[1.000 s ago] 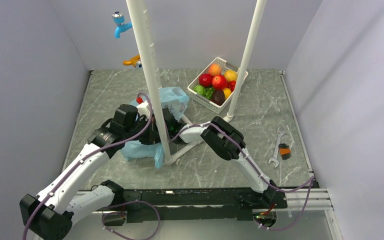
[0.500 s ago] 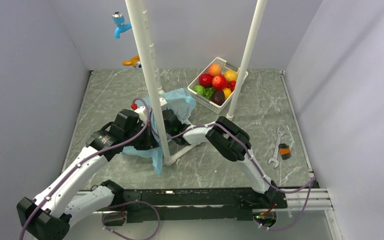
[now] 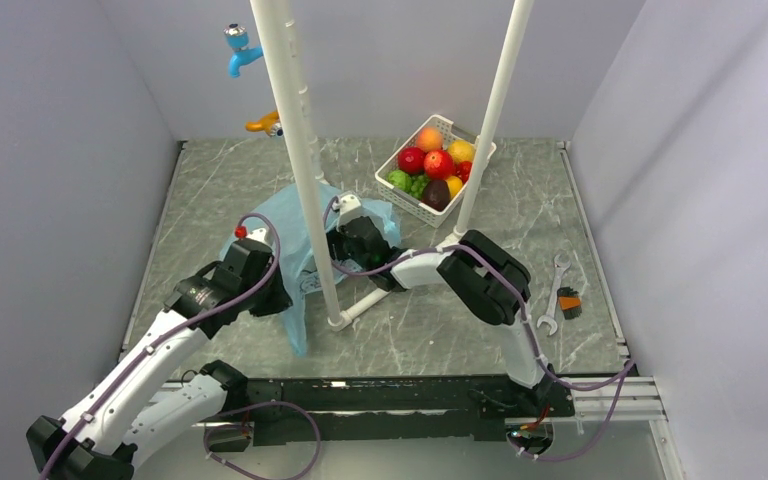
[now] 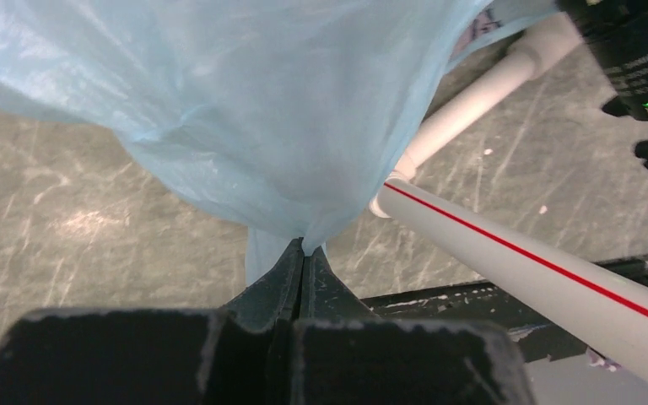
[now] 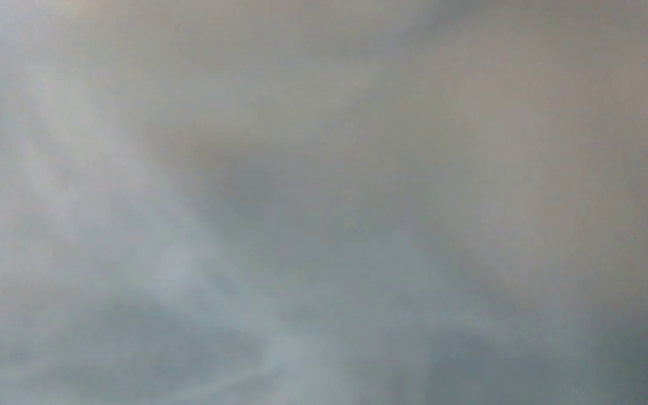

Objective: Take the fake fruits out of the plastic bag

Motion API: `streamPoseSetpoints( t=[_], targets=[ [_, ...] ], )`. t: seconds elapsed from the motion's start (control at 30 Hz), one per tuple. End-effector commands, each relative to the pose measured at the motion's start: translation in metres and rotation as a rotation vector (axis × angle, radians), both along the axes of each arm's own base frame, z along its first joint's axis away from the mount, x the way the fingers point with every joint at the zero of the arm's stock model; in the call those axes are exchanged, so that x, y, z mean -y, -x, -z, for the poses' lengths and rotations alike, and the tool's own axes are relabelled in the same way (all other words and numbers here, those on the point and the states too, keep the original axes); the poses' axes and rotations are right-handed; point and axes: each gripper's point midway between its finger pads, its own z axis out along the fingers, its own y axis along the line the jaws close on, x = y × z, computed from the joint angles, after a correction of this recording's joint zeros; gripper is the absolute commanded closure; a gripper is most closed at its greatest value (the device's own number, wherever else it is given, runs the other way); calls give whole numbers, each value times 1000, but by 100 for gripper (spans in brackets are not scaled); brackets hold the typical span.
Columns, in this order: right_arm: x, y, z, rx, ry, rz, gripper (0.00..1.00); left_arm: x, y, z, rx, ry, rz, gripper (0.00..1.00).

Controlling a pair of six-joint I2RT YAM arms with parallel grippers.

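left wrist view alone shows me the left gripper (image 4: 302, 253) pinching the one plastic bag (image 4: 245, 110); right gripper (image 3: 352, 225) blurred, can't tell.

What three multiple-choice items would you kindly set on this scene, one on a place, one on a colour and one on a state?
1. Where on the table does the wrench lie?
A. At the far left corner
B. Near the right edge
C. Dead centre

2. What colour is the plastic bag?
A. Light blue
B. Yellow
C. Black

3. In what state is the left tool?
A. Open above the table
B. Shut on the wrench
C. Shut on the plastic bag

Answers:
1 B, since the top view shows the wrench by the right edge, far from both arms' tips.
2 A, since the thin film is pale blue in both the top and the left wrist views.
3 C, since the left wrist view shows its jaws pressed together with a fold of the bag pinched between them.
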Motion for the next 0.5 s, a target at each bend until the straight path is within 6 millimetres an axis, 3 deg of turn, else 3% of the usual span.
streamPoseSetpoints(
  t=[0.0, 0.1, 0.3, 0.47],
  targets=[
    [-58, 44, -49, 50, -179, -416, 31, 25, -15, -27, 115, 90, 112, 100],
    [-76, 55, -53, 47, -217, -528, 21, 25, -17, -33, 123, 87, 116, 100],
    [-103, 50, -34, 57, -212, -613, 1, 33, -16, -27, 104, 107, 155, 100],
    [-129, 50, -7, 39, -144, -637, 0, 37, -18, -23, 85, 99, 178, 100]
  ],
)
